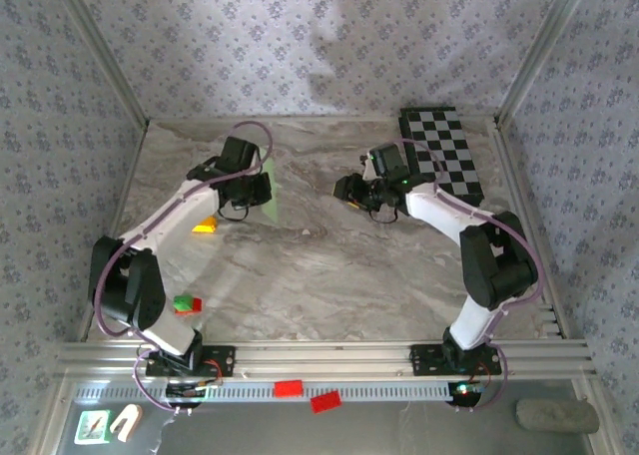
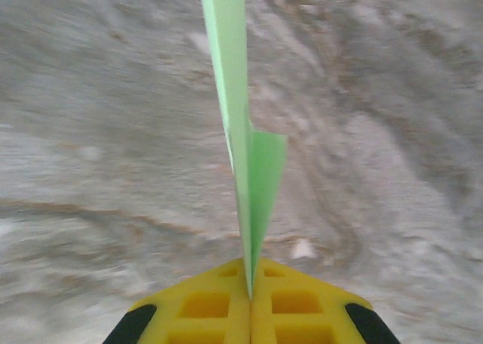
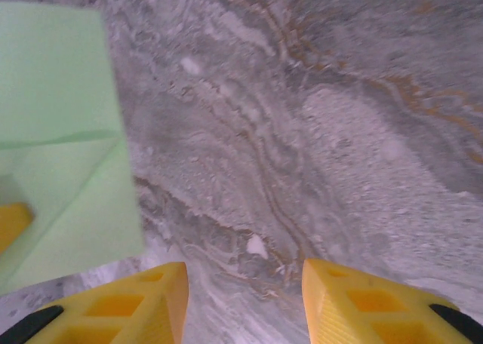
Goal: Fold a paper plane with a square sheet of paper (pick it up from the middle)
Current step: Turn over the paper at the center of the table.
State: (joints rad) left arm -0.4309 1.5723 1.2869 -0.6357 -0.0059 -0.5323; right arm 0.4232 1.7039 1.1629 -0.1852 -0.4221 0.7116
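Already creased but still broad, the square sheet of paper is held edge-on above the table, clamped in the left end effector, probably to present its crease. The right end effector waits nearby, jaws apart and empty.

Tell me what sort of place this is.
Probably a robot lab test cell, not a home. A marble-patterned table is boxed in by wallpapered panels. The left arm and right arm are bolted to an aluminium rail. A checkered board resembles a calibration target.
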